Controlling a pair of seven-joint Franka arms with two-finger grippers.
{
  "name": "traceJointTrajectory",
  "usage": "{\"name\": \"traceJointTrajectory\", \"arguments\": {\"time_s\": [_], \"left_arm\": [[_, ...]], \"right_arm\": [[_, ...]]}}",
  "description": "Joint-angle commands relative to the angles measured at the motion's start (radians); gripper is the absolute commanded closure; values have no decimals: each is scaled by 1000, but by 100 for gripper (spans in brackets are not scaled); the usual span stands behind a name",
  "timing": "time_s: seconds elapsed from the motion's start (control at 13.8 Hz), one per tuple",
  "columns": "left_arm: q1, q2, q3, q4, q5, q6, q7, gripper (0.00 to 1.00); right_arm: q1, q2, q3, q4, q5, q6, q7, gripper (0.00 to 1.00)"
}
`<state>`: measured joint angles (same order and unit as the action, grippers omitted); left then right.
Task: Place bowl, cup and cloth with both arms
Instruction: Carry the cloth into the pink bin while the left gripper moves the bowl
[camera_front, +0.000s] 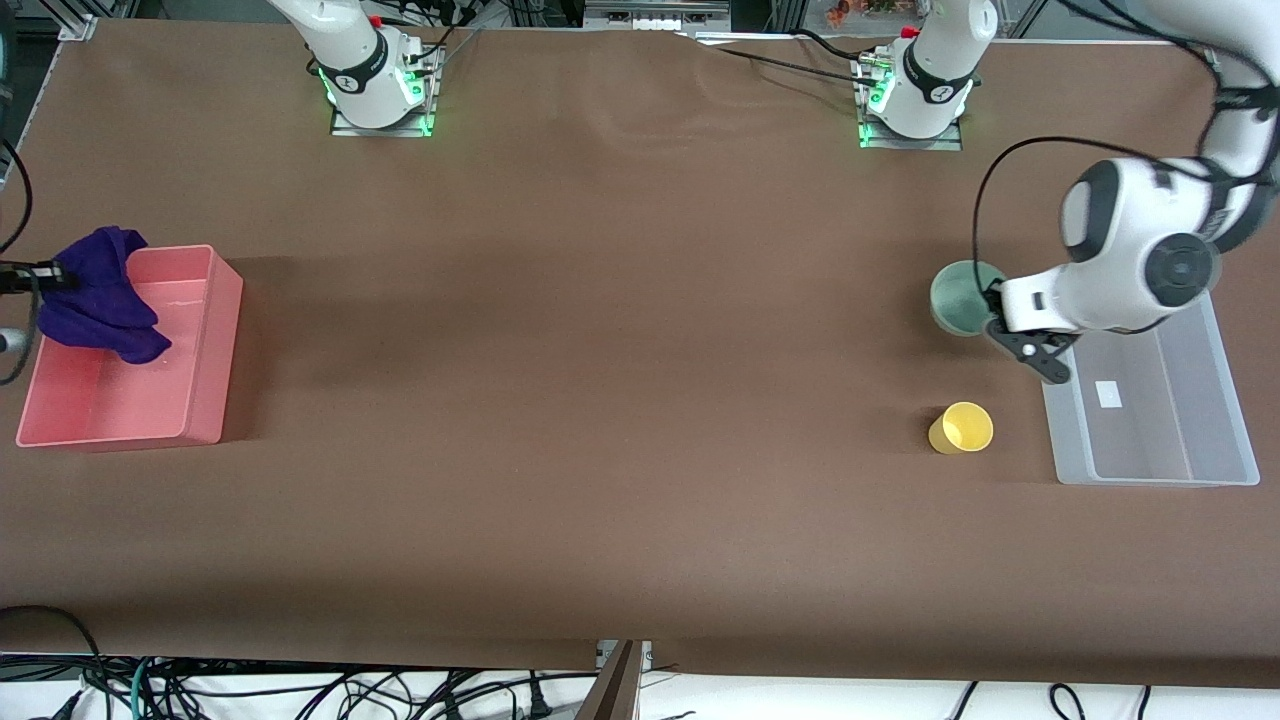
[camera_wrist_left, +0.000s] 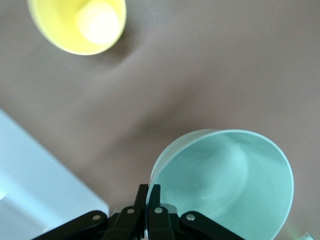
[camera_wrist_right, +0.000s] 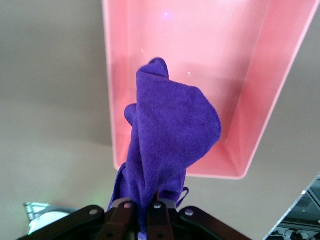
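Over at the right arm's end of the table, your right gripper (camera_wrist_right: 142, 212) hangs above the pink bin (camera_front: 215, 345) with its fingers pinched tight on the cloth (camera_front: 100, 295), the purple folds dangling over the bin's corner nearest the bases. At the left arm's end, your left gripper (camera_wrist_left: 148, 197) has its fingers clamped narrow on the rim of the bowl (camera_front: 960, 297), and the wrist view suggests the bowl is tipped and off the table, though you cannot be sure how high. So you are mid-carry on both sides, by my reading: cloth about to go into pink, bowl headed for the clear bin (camera_front: 1160, 420) just beside it, at about 4 o'clock from the bowl in the front view. The cup (camera_front: 962, 428) sits untouched at 6 o'clock from the bowl, upright with its mouth facing up, it seems, close to the clear bin's wall. Next move on the right calls for centring the cloth over the pink floor before you let go, since part of it overhangs the wall. On the left, lift clear of the bin's rim and swing across; mind the cup beside your path. Between the two bins the brown table (camera_front: 600, 350) is broad and bare, so neither arm crowds the other.
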<state>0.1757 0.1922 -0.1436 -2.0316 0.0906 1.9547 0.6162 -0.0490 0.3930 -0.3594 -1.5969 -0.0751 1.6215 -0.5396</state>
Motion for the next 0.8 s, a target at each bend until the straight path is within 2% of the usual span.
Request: {"name": "traceJointTrajectory", "arguments": {"time_s": [0.0,0.22,0.51,0.58,0.65,0.73], "left_arm": [[5,16,21,155,98,-146,22,100],[98,39,22,188,156,-129,124,100],[270,180,21,237,173,42,319,100],[293,212,21,235,172,94,326,100],[313,246,21,235,173,137,330,100],[332,277,21,235,172,194,352,100]], "right_arm": [[-8,-5,-24,-167,-11,186,-43,100],[-17,38,-35,-267,-2,365,-53,100],[-18,86,-35,-290,11,452,-31,100],[-17,87,-35,-287,24,472,-31,48],[-17,83,-36,-279,37,471,-34,1],[-17,67,-35,-255,46,459,-42,0]]}}
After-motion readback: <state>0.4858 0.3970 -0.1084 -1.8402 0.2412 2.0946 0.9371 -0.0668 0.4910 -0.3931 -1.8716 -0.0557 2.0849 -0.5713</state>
